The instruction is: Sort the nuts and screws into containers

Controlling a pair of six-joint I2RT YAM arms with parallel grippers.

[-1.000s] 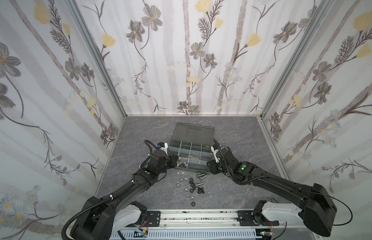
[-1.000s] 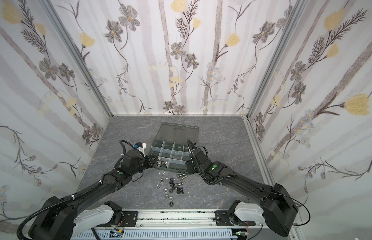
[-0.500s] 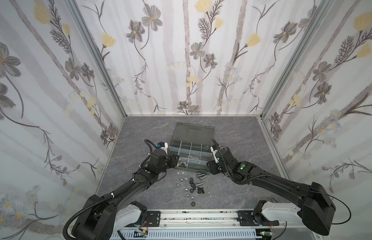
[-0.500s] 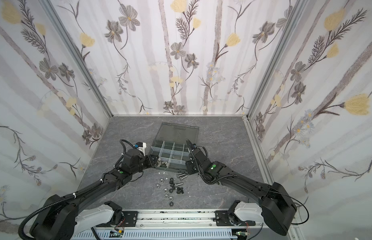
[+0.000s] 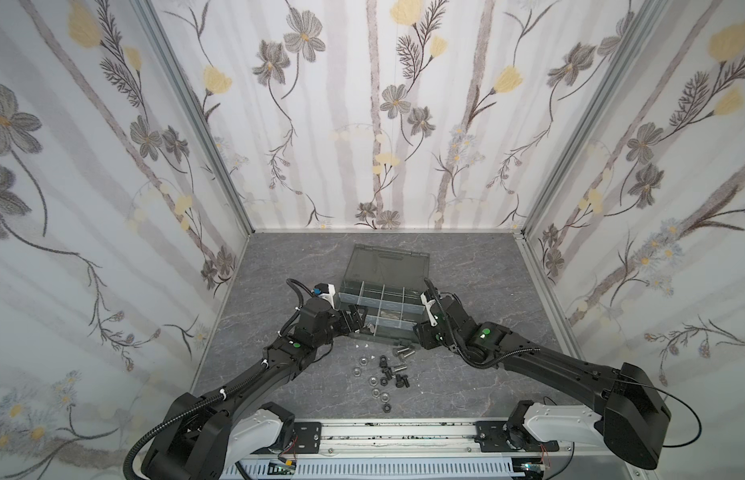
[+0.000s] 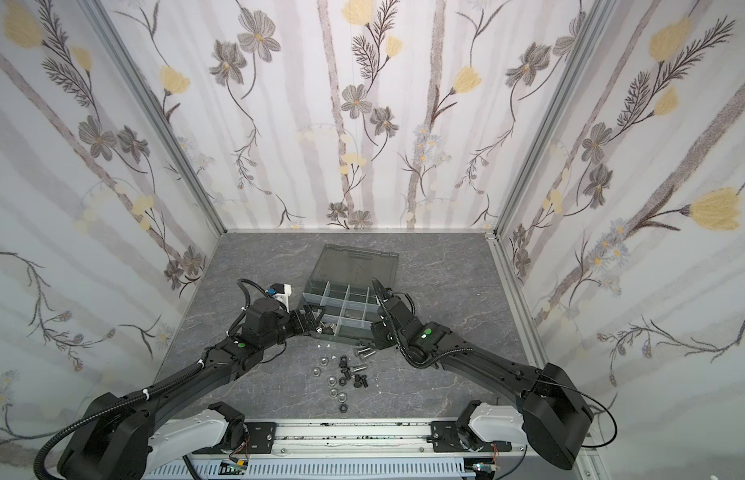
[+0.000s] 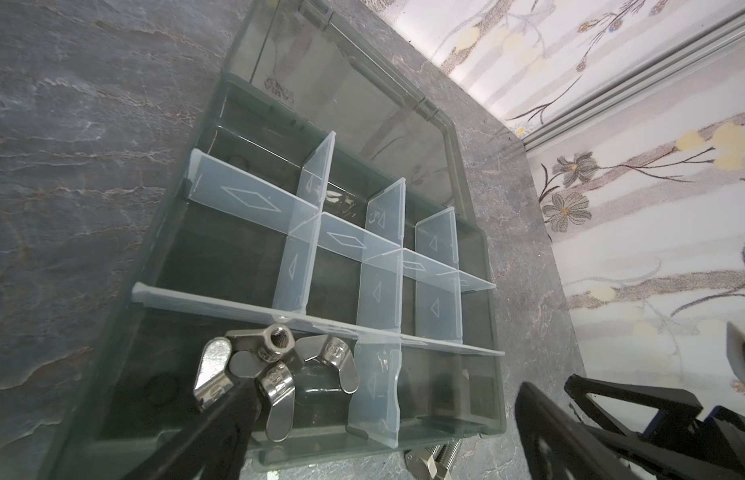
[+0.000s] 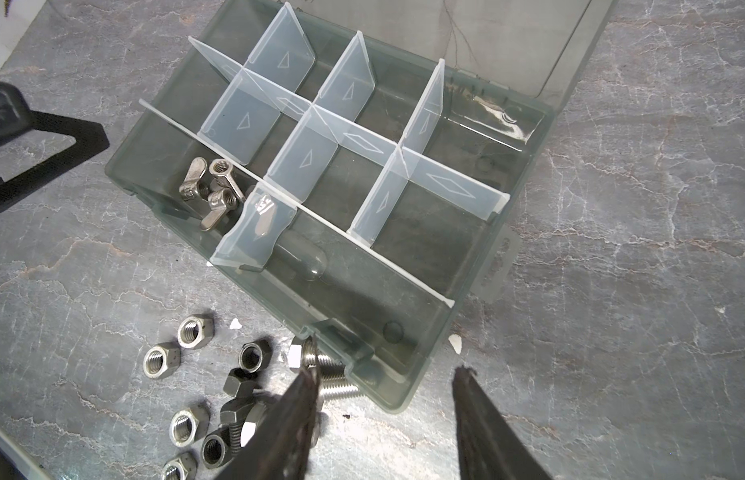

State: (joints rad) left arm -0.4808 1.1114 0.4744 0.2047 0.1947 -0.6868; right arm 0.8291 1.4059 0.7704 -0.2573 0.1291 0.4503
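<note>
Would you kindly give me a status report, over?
Left gripper open over wing nuts in corner cell. Right gripper open, empty, by silver screw at organiser box front. Other screws and nuts loose on table.

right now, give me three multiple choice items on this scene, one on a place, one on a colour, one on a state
1. Where do the wing nuts lie?
A. on the table
B. on the lid
C. in a corner cell

2. What colour are the wing nuts?
A. silver
B. black
C. brass

3. How is the left hand?
A. shut on a wing nut
B. open, gripping nothing
C. shut on a screw

Key:
1 C, they sit piled inside the corner cell, against its dividers.
2 A, they shine silver in both wrist views.
3 B, its fingers stand wide apart and clamp nothing.
</note>
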